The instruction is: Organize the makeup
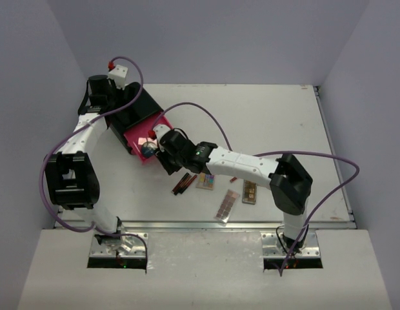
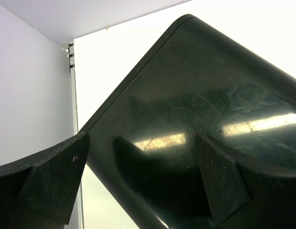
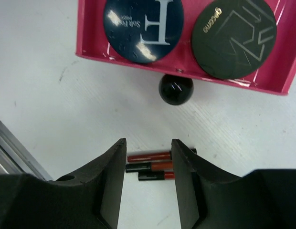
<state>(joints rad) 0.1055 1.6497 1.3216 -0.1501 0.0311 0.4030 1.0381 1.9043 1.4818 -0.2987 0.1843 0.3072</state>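
The makeup is spread over two places. A blue round compact (image 3: pixel 143 26) and a black round compact (image 3: pixel 234 36) lie in the pink drawer (image 3: pixel 93 53). Three slim red and dark sticks (image 3: pixel 155 167) lie side by side on the table, and also show from above (image 1: pixel 184 183). Beside them are a square multicolour palette (image 1: pixel 205 182) and two long brownish palettes (image 1: pixel 227 205) (image 1: pixel 250 191). My right gripper (image 3: pixel 148 145) (image 1: pixel 165 158) hangs open above the sticks, with nothing between its fingers. My left gripper (image 2: pixel 142 143) (image 1: pixel 118 110) stands wide open over a corner of the black box (image 2: pixel 195 86).
The black box (image 1: pixel 132 106) with its pulled-out pink drawer (image 1: pixel 137 134) sits at the back left. The drawer's round black knob (image 3: pixel 175 89) points toward the sticks. A metal rail (image 1: pixel 206 225) marks the table's near edge, and grey walls close in the sides.
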